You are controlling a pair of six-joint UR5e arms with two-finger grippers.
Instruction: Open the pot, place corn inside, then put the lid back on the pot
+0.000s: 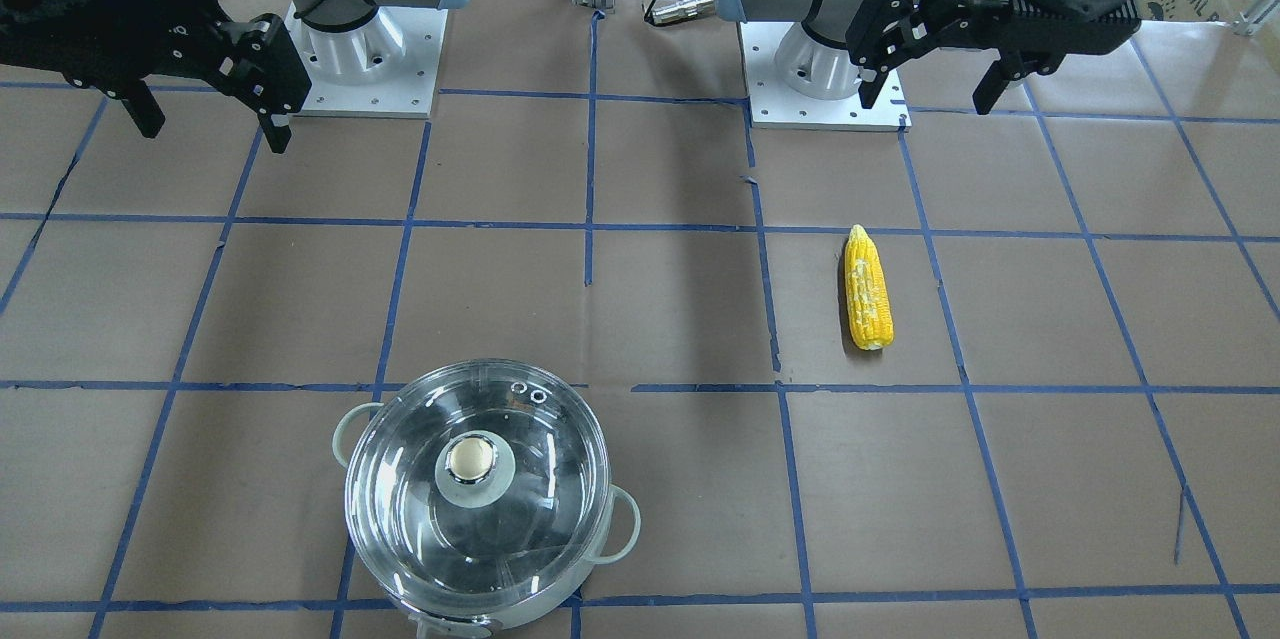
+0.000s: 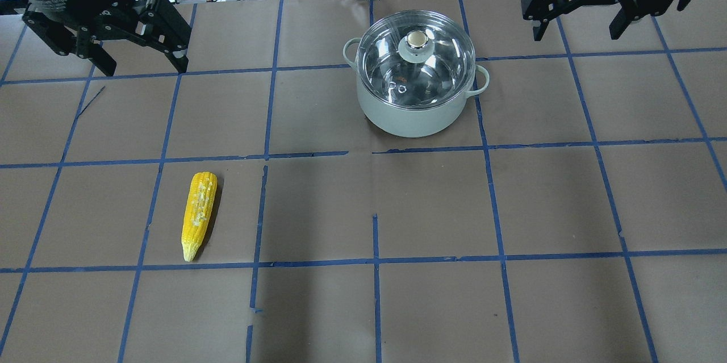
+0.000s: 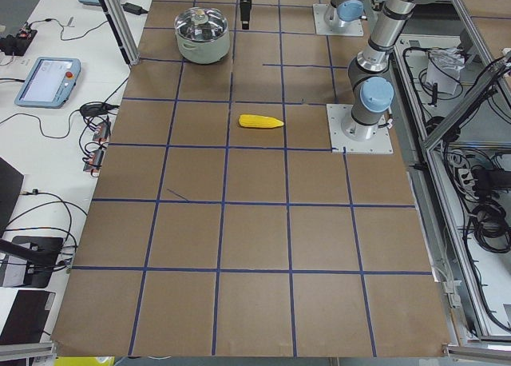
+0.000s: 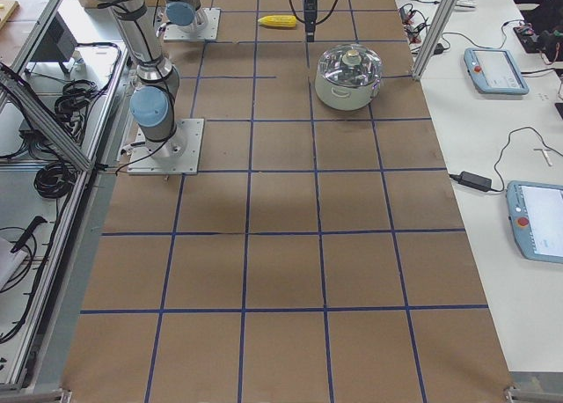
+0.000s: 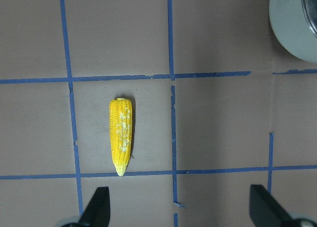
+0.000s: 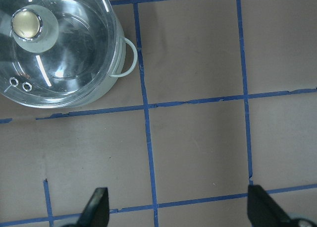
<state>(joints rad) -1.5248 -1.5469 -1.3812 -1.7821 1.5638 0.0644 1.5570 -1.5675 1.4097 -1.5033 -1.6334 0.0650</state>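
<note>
The pot [image 2: 414,113] stands at the table's far side with the glass lid [image 2: 417,62] on it; it also shows in the front view [image 1: 480,499] and the right wrist view [image 6: 59,53]. The corn [image 2: 199,214] lies flat on the paper on the left, also in the front view [image 1: 868,289] and left wrist view [image 5: 121,135]. My left gripper [image 2: 142,65] is open and empty, high above the table's far left. My right gripper [image 2: 573,25] is open and empty, high at the far right, beside the pot.
Brown paper with a blue tape grid [image 2: 375,209] covers the table. Two arm bases [image 1: 365,49] stand on white plates at the robot's side. Cables and tablets [image 3: 48,78] lie along the table's outer edge.
</note>
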